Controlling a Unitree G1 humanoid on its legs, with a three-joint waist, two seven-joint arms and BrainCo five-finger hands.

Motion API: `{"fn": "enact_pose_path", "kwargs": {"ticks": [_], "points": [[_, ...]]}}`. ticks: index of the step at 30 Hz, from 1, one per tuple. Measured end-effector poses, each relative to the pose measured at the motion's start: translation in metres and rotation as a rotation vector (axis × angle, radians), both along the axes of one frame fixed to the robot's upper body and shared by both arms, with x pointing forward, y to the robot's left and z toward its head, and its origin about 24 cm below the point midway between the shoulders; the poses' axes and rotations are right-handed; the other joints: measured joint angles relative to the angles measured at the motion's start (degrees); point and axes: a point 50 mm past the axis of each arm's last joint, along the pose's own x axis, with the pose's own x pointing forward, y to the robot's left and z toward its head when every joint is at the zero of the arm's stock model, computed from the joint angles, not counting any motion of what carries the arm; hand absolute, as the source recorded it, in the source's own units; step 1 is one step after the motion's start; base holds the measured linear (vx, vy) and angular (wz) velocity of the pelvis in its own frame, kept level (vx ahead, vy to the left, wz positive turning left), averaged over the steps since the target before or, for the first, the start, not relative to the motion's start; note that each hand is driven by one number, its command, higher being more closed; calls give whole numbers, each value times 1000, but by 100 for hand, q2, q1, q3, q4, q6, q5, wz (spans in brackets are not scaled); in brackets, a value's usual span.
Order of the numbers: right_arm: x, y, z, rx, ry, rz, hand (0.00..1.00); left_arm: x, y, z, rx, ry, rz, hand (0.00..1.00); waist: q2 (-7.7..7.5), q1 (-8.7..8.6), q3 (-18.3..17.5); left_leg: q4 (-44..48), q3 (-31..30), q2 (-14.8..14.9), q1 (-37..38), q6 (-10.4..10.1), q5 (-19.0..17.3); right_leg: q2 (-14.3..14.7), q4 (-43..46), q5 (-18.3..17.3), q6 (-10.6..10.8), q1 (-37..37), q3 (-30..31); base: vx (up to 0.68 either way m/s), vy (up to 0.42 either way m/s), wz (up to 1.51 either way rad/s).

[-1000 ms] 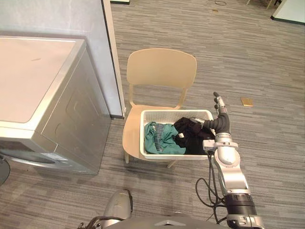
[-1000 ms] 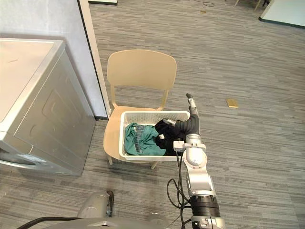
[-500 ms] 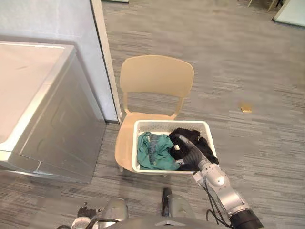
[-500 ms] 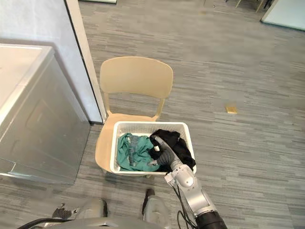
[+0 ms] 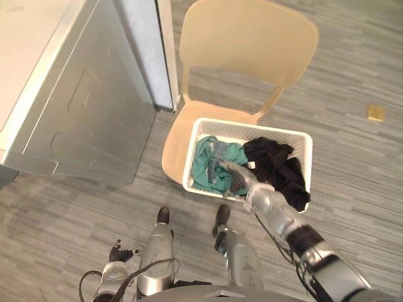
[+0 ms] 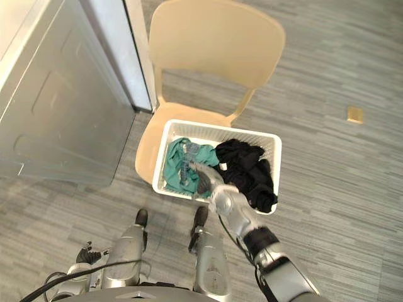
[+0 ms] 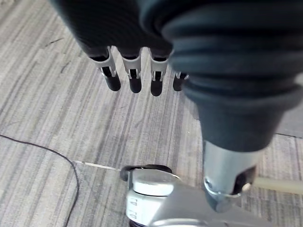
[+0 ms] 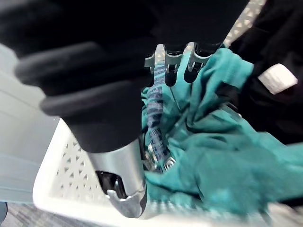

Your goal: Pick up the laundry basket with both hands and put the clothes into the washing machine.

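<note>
A white laundry basket (image 5: pixel 252 126) rests on the seat of a beige chair (image 5: pixel 252 38). A teal garment (image 5: pixel 211 165) lies in the basket's left half and a black garment (image 5: pixel 277 170) in its right half. My right hand (image 5: pixel 237 181) reaches in over the near rim, its fingers (image 8: pixel 177 66) straight above the teal garment (image 8: pixel 227 161) and curled round nothing. My left hand (image 7: pixel 118 28) hangs low over the carpet, fingers straight and holding nothing. The grey washing machine (image 5: pixel 82 107) stands left of the chair.
A pale wall panel (image 5: pixel 141 44) stands between the washing machine and the chair. A small tan object (image 5: pixel 376 113) lies on the grey carpet to the right. Open carpet stretches right of the chair.
The camera has tilted down and come closer. My right hand has moved from the basket's right rim, across the black garment, to over the teal garment. The basket stays on the chair.
</note>
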Motion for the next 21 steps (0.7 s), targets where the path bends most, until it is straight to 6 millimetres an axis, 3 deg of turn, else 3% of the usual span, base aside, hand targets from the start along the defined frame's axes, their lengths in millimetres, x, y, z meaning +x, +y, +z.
{"fn": "enact_pose_path", "kwargs": {"ticks": [2, 6, 15, 21], "points": [[23, -4, 25, -59, -116, -52, 0, 3, -2, 1, 3, -15, 3, 0, 87, 28, 118, -7, -16, -62, -246, 16, 92, -37, -119, 154, 4, -184, -4, -85, 31, 4], [42, -9, 55, -113, -262, -127, 0, 7, -8, 3, 5, -32, -8, 0, 163, 39, 220, 3, 74, -105, -529, 51, 155, -42, -434, 436, 19, -361, 83, -51, 48, -7], [47, -11, 60, -170, -333, -195, 0, 20, -16, 7, -14, -83, 15, 0, 221, 41, 273, -9, 132, -137, -739, 55, 199, -45, -617, 591, 17, -543, 168, 2, 31, -5], [57, -18, 68, -199, -335, -226, 0, 33, -22, 12, -24, -125, -2, 0, 365, 91, 345, -13, 112, -154, -887, 57, 223, -50, -741, 678, 12, -619, 148, 0, 0, 0]]}}
